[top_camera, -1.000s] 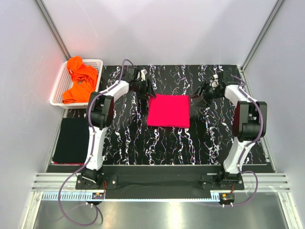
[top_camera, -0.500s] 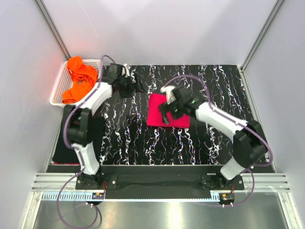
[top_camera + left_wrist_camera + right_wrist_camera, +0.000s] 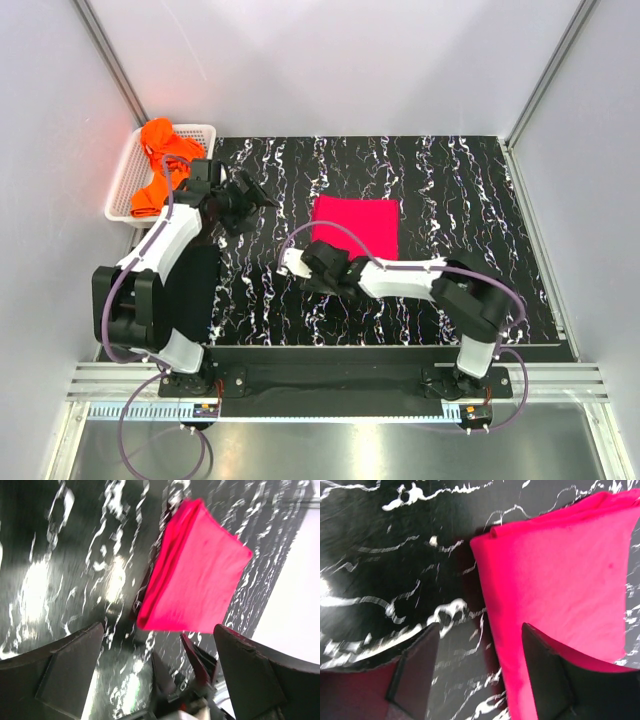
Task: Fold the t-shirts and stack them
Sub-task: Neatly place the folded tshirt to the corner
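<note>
While I watch the overhead camera, the pink t-shirt [image 3: 355,228] lies folded flat in a neat rectangle around the middle of the black white-veined mat [image 3: 450,190]. My left gripper [image 3: 255,195] hangs over the mat to the left of the shirt, apart from the cloth, with its fingers pointing towards it. My right gripper [image 3: 318,260] sits at the shirt's near left corner, its arm stretched across the mat from the right. From up here I cannot tell how its jaws stand. The orange t-shirts [image 3: 165,160] are heaped loose in the white lattice basket [image 3: 118,195] at the far left corner. The black t-shirt [image 3: 195,290] lies flat at the mat's left edge, partly hidden by my left arm.

On the left wrist camera the picture is blurred, but the jaws plainly stand wide apart with nothing gripped. The pink t-shirt shows beyond them on the mat, its layered folded edge turned towards me.

On the right wrist camera the jaws are spread too and pinch nothing. One finger [image 3: 415,670] is over bare mat and the other is over the pink cloth, with the shirt's folded edge running between them. Whether either finger touches the cloth I cannot tell.
</note>
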Available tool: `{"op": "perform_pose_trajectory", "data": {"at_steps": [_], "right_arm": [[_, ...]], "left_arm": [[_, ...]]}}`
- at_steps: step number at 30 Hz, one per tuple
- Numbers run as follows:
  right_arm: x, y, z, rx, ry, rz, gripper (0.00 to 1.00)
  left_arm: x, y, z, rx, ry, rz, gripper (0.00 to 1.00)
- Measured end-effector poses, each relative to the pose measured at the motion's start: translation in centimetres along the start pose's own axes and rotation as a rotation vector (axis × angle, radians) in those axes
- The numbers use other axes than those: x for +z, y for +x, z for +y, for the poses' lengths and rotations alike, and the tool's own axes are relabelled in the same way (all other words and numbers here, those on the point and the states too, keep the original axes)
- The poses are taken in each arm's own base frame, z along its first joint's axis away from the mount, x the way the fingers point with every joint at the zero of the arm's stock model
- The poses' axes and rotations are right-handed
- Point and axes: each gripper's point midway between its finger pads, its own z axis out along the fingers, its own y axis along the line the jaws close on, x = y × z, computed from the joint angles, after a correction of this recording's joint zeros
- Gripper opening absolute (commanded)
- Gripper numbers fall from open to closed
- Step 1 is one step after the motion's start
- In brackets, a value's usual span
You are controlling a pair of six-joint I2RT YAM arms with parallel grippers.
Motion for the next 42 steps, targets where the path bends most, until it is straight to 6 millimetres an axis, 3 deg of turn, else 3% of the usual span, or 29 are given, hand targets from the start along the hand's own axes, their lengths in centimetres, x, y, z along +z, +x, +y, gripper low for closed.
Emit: {"op": "perform_pose_trajectory", "data": {"at_steps": [4,10,13,14,18,24,29,37,42], "right_arm": [[1.8,0.0,-0.2,-0.061,0.066,0.013,0.65],[3.2,-0.4,-1.1,-0.106,0.145,0.003,0.53],[3.7,-0.4,-1.2,-0.131,0.156,0.007,0.32],[3.9,-0.3,-1.1,-0.136,0.154,0.01,0.18],[4.5,-0.1,-1.0,-0.161,0.157,0.021,0.0],[4.5,-0.3,-1.1,-0.178,0.153,0.018,0.0],[3.7,-0.6,-1.8,-0.16,0.118,-0.012,0.0],[-0.3,-2.8,-5.9,-0.087,0.13,-0.134,0.0],[-1.4,-2.5,-6.6,-0.058,0.111,-0.166,0.0]], "left_arm": [[-0.2,1.5,1.1,-0.072,-0.025,0.032,0.99],[-0.7,2.1,2.0,-0.163,-0.019,0.054,0.99],[-0.6,2.2,2.2,-0.182,-0.01,0.076,0.99],[-0.5,2.3,2.2,-0.184,-0.006,0.084,0.99],[0.9,3.2,2.8,-0.209,-0.008,0.159,0.99],[3.6,4.1,3.7,-0.234,0.005,0.251,0.99],[6.2,4.4,3.1,-0.225,0.097,0.309,0.99],[8.9,5.4,-1.2,-0.185,0.26,0.326,0.99],[11.1,6.4,-3.2,-0.225,0.324,0.346,0.99]]}}
